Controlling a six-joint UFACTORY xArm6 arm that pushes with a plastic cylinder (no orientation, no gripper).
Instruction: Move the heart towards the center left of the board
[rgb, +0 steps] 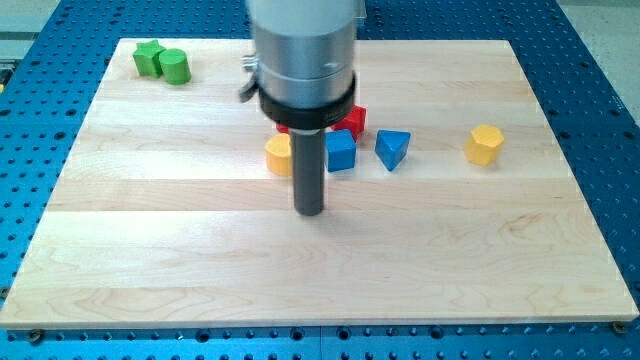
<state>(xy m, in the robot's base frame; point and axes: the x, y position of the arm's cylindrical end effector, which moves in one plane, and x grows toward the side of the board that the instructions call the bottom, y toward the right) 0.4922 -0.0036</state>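
No gripper to clench or release here, only a rod. My tip (310, 212) down on the desk (150, 250), near the half-hidden yellow block (277, 155), probably the heart, at centre. Placed to its lower right, presumably for pushing it leftward.

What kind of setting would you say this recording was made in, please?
Probably a robotics lab bench: a wooden board on a blue perforated table, small coloured blocks such as the blue triangle, and my tip.
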